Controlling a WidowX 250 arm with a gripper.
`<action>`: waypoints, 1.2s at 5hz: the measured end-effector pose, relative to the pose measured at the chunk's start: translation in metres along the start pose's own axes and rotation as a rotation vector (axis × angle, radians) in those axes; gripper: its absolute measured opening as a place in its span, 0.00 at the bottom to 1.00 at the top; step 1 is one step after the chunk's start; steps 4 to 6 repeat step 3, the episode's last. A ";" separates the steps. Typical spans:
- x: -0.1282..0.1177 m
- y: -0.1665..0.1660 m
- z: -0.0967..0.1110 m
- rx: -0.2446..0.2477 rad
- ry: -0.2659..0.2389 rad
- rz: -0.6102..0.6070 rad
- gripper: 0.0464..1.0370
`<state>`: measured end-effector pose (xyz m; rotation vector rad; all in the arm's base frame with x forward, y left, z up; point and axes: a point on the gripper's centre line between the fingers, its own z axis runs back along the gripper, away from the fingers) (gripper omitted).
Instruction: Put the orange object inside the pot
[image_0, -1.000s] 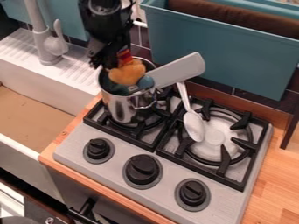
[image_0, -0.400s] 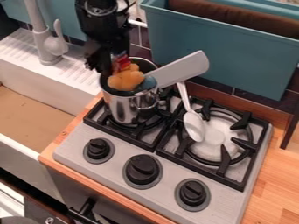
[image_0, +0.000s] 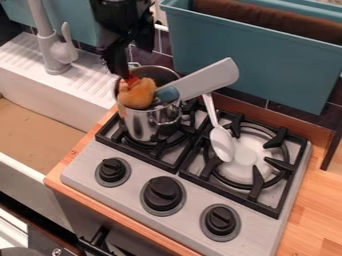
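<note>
Far left: white sink (image_0: 63, 117) with a tan-brown floor; grey faucet (image_0: 45, 42) upright behind it, side lever raised. Ribbed white ledge (image_0: 87, 70) runs from there toward the stove.

Next right: black gripper (image_0: 133, 62), hanging from the top edge above the pot's back left. Fingers spread, one low over the orange thing, the other higher and to the right.

Below it: orange object (image_0: 137, 95) in the mouth of the metal pot (image_0: 147, 124), left side, close to the near rim. Small red part on top, right by the lower finger. Whether it touches bottom: cannot tell.

Pot stands on the left burner of the stove (image_0: 190, 200). Spatula (image_0: 207, 80), blue-green at the handle, leans out of it, grey blade up to the right.

Behind: teal bin (image_0: 247, 65), brown inside.

Right of the pot: white spoon (image_0: 222, 142), bowl down, lying across the grates. Three black knobs (image_0: 163, 194) along the front. Far right: wooden counter (image_0: 317, 205).
</note>
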<state>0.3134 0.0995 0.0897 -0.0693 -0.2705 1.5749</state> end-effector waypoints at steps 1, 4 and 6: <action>0.000 -0.004 0.004 0.005 0.013 0.011 0.96; -0.010 0.008 0.005 0.072 0.094 -0.078 0.96; -0.010 0.008 0.005 0.072 0.094 -0.078 0.96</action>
